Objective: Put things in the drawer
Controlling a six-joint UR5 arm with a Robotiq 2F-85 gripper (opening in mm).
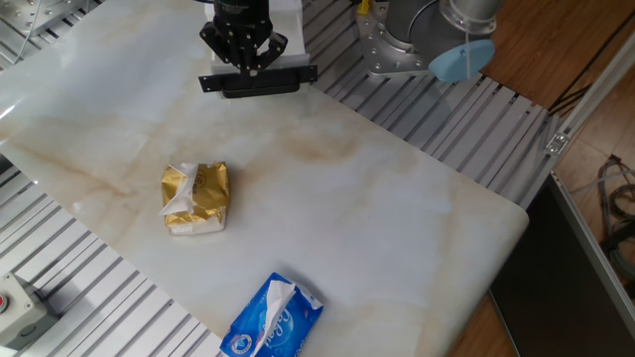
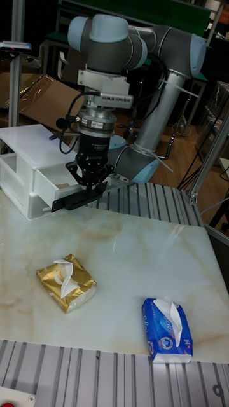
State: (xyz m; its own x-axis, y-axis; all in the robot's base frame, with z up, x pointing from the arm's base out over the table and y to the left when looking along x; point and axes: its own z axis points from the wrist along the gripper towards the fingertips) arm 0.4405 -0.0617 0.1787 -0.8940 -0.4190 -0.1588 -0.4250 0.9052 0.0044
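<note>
Cube [image 2: 62,185] looks to lie inside the open drawer [image 2: 48,184] (only a tan sliver shows); the gripper [image 2: 90,182] hangs above with jaws closed and empty. Closing the drawer seems all that's left.

Cream desk [image 1: 377,198] veined with tan marbling; gold foil packet [image 1: 196,197]; blue-and-white tissue pack [image 1: 273,317]; white drawer [image 2: 32,175] with black front trim; black end effector [image 1: 244,58].

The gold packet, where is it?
The gold packet lies on the table's left part in the tall fixed view, in front of the drawer, left of the blue tissue pack.
</note>
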